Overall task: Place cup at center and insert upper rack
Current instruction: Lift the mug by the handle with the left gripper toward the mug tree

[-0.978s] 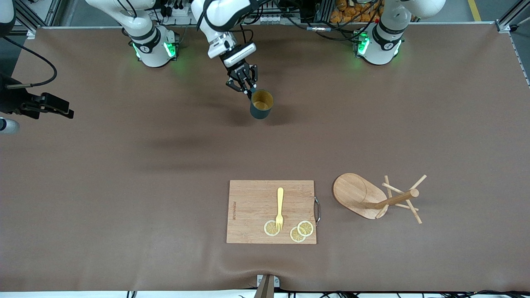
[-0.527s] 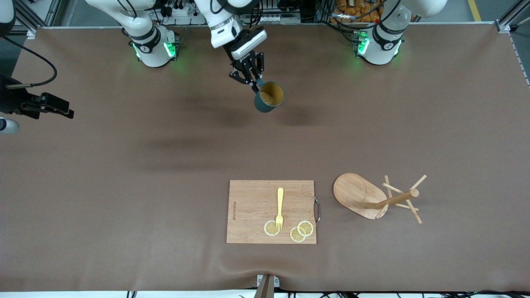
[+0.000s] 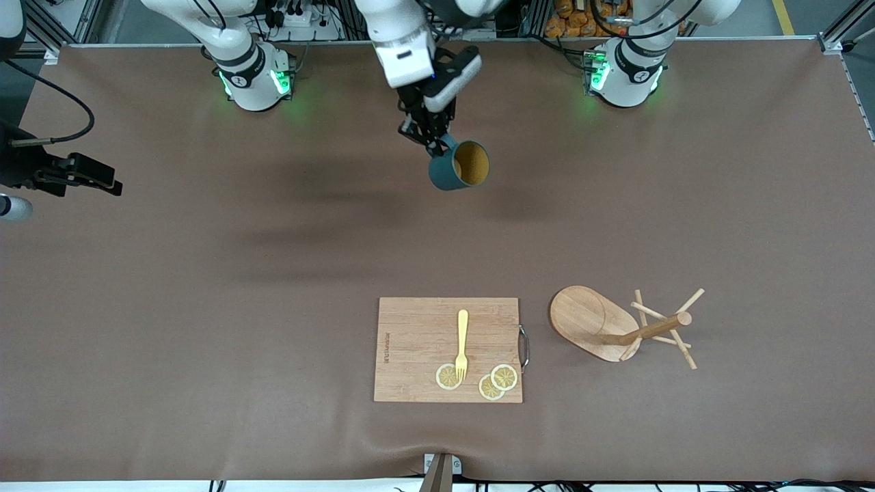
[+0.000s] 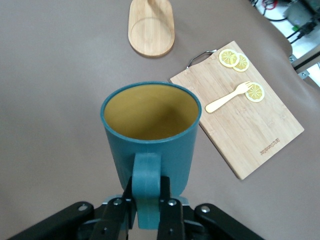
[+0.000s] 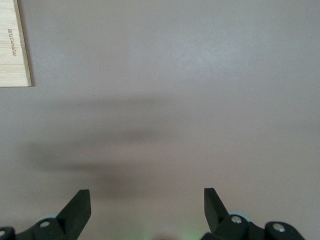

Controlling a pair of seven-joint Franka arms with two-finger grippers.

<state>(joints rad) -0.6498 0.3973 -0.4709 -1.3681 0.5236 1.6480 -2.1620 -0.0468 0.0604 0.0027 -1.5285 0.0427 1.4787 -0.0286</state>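
The dark teal cup with a tan-yellow inside hangs tilted in the air over the table's middle, near the robots' bases. My left gripper is shut on its loop handle. In the left wrist view the fingers clamp the handle of the cup. The wooden mug tree stands upright on the table, beside the cutting board, toward the left arm's end. Its oval base shows in the left wrist view. My right gripper is open and empty over bare table; it shows at the left edge of the front view.
A rectangular wooden cutting board lies near the front camera, with a yellow fork and lemon slices on it. It also shows in the left wrist view, and its corner in the right wrist view. A brown mat covers the table.
My left gripper has lifted the cup and carried it toward the left arm's end of the table. The cup has tilted further onto its side. The mug tree has not moved.
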